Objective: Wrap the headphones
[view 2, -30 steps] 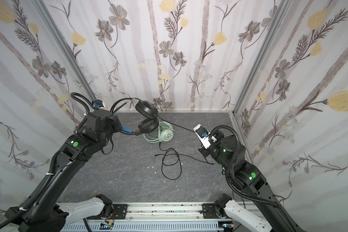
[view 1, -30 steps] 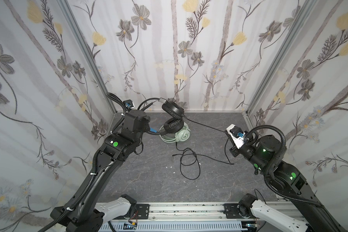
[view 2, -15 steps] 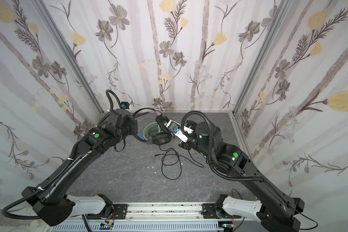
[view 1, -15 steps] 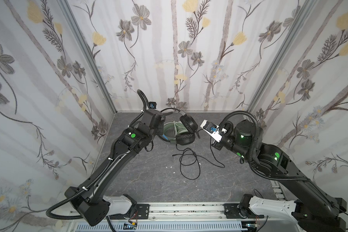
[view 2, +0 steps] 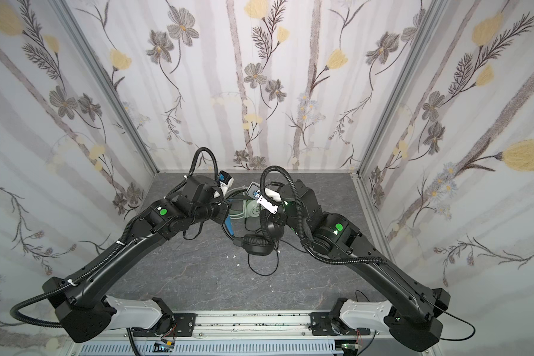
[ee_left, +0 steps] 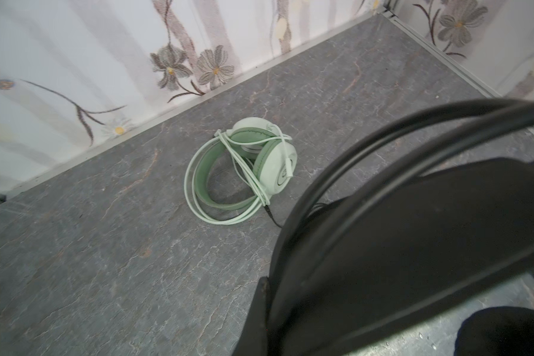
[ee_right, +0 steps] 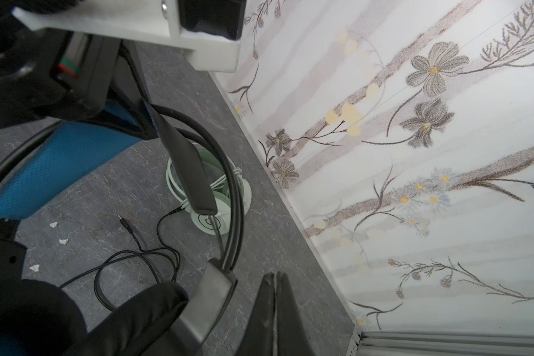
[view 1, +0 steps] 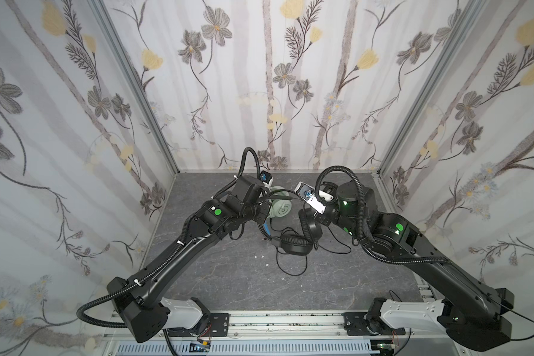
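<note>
Black over-ear headphones [view 1: 293, 245] with a blue inner headband [ee_right: 59, 160] hang over the middle of the dark grey, stone-patterned table [view 1: 228, 286], as seen in both top views. The left gripper [ee_right: 204, 202] holds them by the headband, its fingers pinched on the band near its top. In the right wrist view one long black finger [ee_right: 185, 166] reaches past the thin outer hoops. The two earcups hang low and close together; whether the lower one touches the table cannot be told. The black cable [view 1: 290, 266] lies in loose loops on the table below and in front of the earcups, with its plug [ee_right: 125, 225] lying free.

The right gripper [ee_right: 275, 283] sits just beside the yoke [ee_right: 213, 292] of one earcup. Its fingers are pressed together with nothing between them. Whether they touch the yoke cannot be told.

Mint-green headphones [ee_left: 278, 166] lie on the table near the middle of its back edge, behind the black pair and apart from both grippers. Their whitish cable [ee_left: 242, 166] is wound around the headband and earcups.

A few small white scraps [ee_right: 54, 225] lie on the table near the black cable. Pale wallpaper [view 1: 269, 77] with grey and yellow flowers covers the walls on three sides.
</note>
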`<state>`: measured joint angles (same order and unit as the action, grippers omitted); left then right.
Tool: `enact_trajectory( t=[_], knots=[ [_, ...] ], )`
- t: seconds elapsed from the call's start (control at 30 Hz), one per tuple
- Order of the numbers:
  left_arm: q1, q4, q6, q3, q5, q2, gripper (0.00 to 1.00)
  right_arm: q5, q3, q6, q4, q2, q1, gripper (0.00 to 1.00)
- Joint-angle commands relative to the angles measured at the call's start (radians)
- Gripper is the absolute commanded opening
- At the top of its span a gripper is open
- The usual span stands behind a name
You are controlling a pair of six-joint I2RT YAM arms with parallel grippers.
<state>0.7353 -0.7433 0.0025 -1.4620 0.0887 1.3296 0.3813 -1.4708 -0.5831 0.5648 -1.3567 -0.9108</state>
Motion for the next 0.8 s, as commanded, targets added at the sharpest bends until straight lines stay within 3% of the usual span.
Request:
enact_trajectory(
  t=[0.0,0.43,0.77],
  knots=[
    [0.006,0.102,0.024,0.002,-0.104,-0.015,0.00,0.019,0.019,0.022,-0.055,0.001,0.013,0.09],
    [0.022,0.128,0.033,0.040,-0.261,-0.032,0.00,-0.042,0.107,0.060,-0.104,0.050,0.125,0.36],
    [0.028,0.126,0.013,0.026,-0.352,-0.046,0.00,-0.151,0.159,0.121,-0.161,0.082,0.196,0.44]
  ],
)
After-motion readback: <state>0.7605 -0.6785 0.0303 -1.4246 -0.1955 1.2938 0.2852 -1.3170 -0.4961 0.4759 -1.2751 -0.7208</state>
